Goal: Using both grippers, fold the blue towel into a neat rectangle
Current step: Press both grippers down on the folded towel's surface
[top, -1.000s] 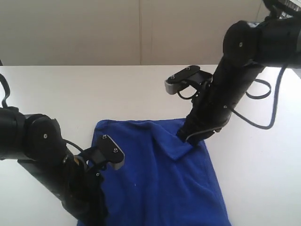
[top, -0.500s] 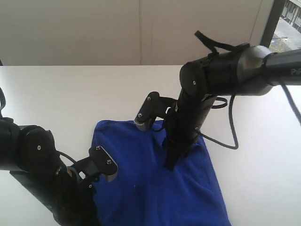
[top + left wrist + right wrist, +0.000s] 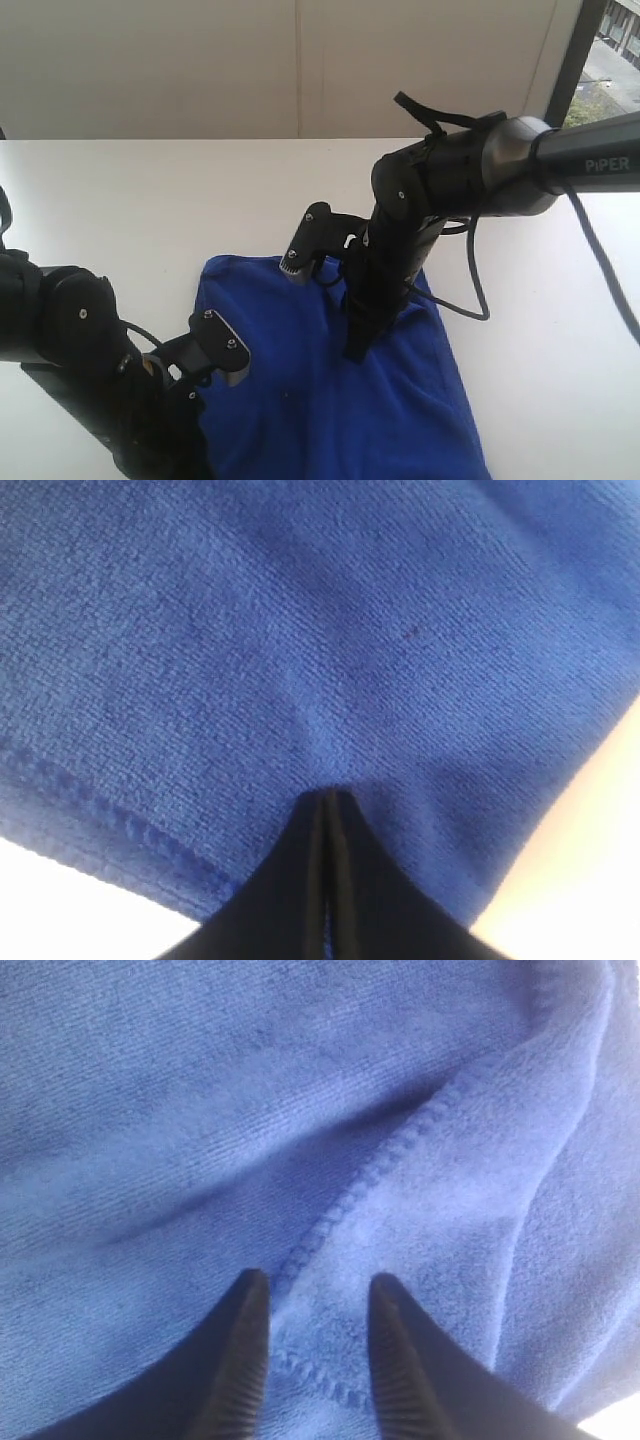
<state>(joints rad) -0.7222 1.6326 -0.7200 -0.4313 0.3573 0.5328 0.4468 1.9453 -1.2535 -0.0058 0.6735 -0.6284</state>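
Observation:
The blue towel (image 3: 300, 400) lies spread on the white table (image 3: 150, 200), running off the bottom of the exterior view. My right gripper (image 3: 355, 352) points down onto its middle part. In the right wrist view that gripper (image 3: 310, 1295) stands open, its ribbed fingers (image 3: 245, 1350) astride a folded-over hemmed edge (image 3: 370, 1185) of the towel (image 3: 200, 1110). The left arm (image 3: 90, 340) leans over the towel's near left edge. In the left wrist view my left gripper (image 3: 330, 798) is shut, a sliver of blue cloth showing between its jaws, near the towel's (image 3: 300, 630) hem (image 3: 110, 815).
A pale wall runs behind the table, with a window strip (image 3: 610, 50) at the upper right. Black cables (image 3: 470, 295) hang off the right arm above the towel's right side. The right wrist camera block (image 3: 305, 245) juts over the towel's far edge.
The right arm has swung from the towel's far right corner to over its middle, fingers now pointing down on the cloth. The left arm has shifted slightly left and down.

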